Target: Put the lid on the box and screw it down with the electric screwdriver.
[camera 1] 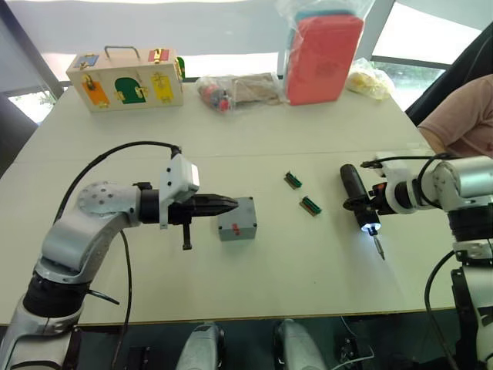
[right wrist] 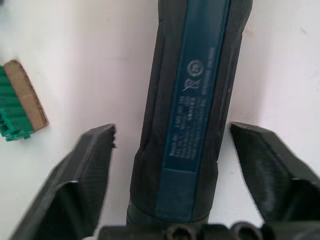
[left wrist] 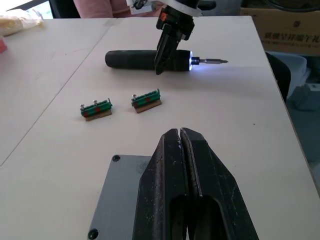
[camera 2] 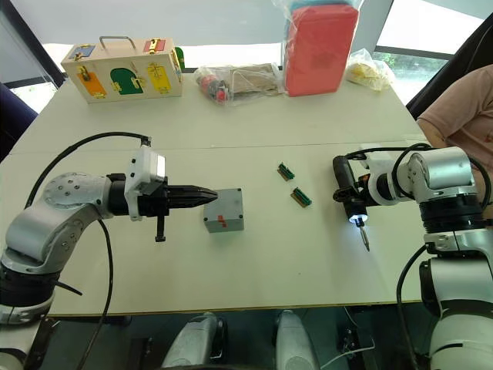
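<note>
The grey box (camera 1: 239,218) stands mid-table with a small red mark on its near side. Its top is a flat grey face with dark corner holes, which looks like the lid (left wrist: 117,195) lying on it. My left gripper (camera 1: 231,204) is shut with nothing in it. Its joined fingertips (left wrist: 179,137) rest over the lid's left edge. To the right, the black electric screwdriver (camera 1: 356,189) lies on the table with its tip lit and the bit pointing toward the near edge. My right gripper (right wrist: 172,135) is open and straddles the tool's body, with a gap on each side.
Two small green-brown pieces (camera 1: 293,180) (camera 1: 310,205) lie between box and screwdriver. At the far edge stand a wooden box with coloured doors (camera 1: 127,77), a bagged bundle (camera 1: 235,90), a red pouch (camera 1: 323,58) and a yellow bag (camera 1: 368,79). A person (camera 1: 462,116) sits far right.
</note>
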